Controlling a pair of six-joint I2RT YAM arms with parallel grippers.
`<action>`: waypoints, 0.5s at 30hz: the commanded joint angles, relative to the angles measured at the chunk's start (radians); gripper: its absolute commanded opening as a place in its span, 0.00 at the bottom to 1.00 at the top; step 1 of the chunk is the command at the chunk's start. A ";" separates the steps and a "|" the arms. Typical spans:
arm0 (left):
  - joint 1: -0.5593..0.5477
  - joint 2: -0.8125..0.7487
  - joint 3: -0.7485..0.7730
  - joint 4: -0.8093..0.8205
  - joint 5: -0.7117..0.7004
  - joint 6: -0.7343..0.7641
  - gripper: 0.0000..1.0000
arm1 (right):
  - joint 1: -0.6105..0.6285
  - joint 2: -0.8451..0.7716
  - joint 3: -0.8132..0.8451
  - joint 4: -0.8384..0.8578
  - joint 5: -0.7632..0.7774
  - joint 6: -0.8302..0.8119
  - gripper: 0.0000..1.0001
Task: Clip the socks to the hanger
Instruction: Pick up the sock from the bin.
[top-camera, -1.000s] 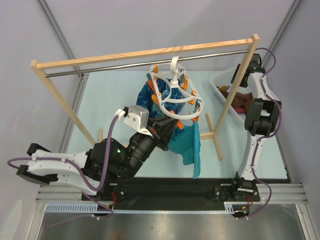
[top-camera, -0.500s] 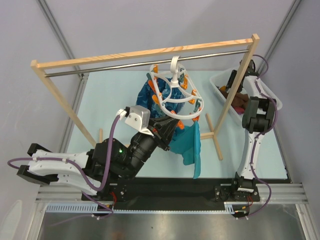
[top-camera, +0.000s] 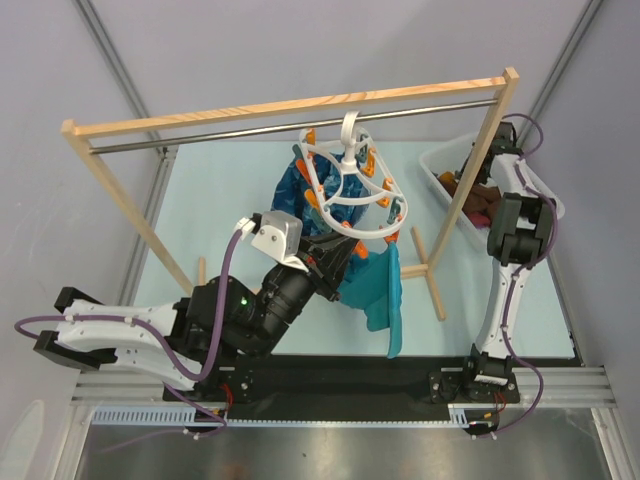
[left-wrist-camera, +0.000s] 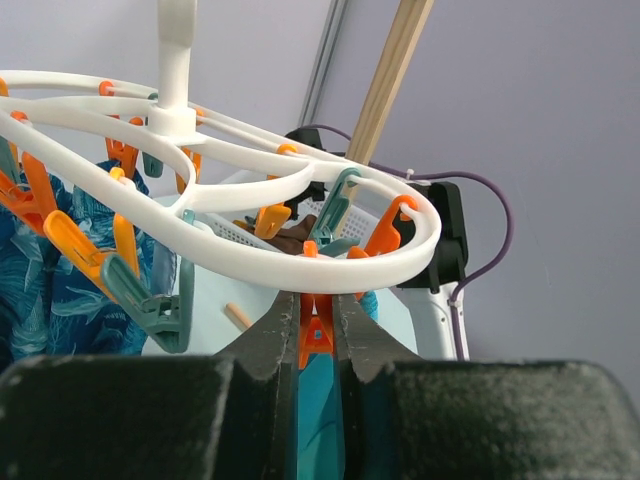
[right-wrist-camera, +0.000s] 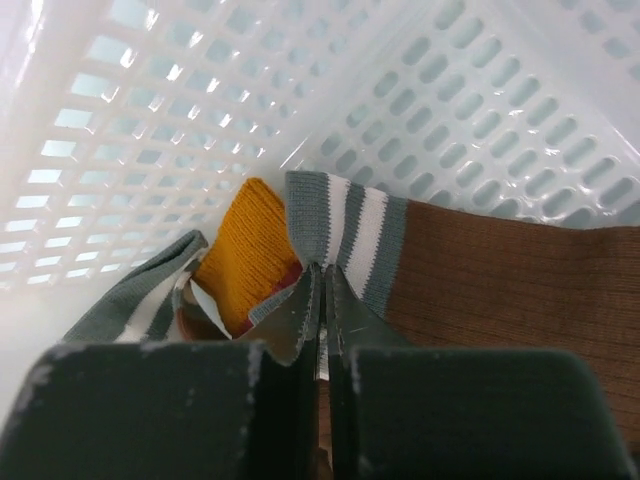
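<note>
Top external view puts the wooden rack across the table with the hanger hooked on its metal bar, and everything else is best read from that hanger. A teal cloth is hanging from the hanger's near side. To the right of the hanger, past the rack's right post, stands the white basket holding the socks, and the right arm reaches down into it. Inside, the right gripper has its jaws drawn almost together at the grey-and-white striped cuff of the brown sock, and it seems to have the cuff's edge nipped between them. The sock's long axis runs from that cuff away to the right in the wrist view, lying flat on the basket floor. A 2nd sock with an orange part lies just beside it, touching the cuff. At the hanger's near rim, the left gripper is closed narrowly on 1 orange clip that dangles from the ring, a finger on each side. So the coming move turns on 1 gap — the held sock lies well to the right of the hanger, the held clip on its near edge — and I judge the right arm must lift the cuff out and carry it leftward to that clip, cuff uppermost.
</note>
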 joint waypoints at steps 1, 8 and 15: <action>0.012 -0.008 0.020 -0.008 0.004 -0.019 0.00 | -0.062 -0.123 -0.029 0.058 -0.065 0.058 0.00; 0.017 -0.012 0.014 -0.013 0.013 -0.039 0.00 | -0.128 -0.302 -0.209 0.167 -0.140 0.104 0.00; 0.027 -0.026 -0.005 -0.018 0.024 -0.065 0.00 | -0.169 -0.592 -0.461 0.230 -0.280 0.221 0.00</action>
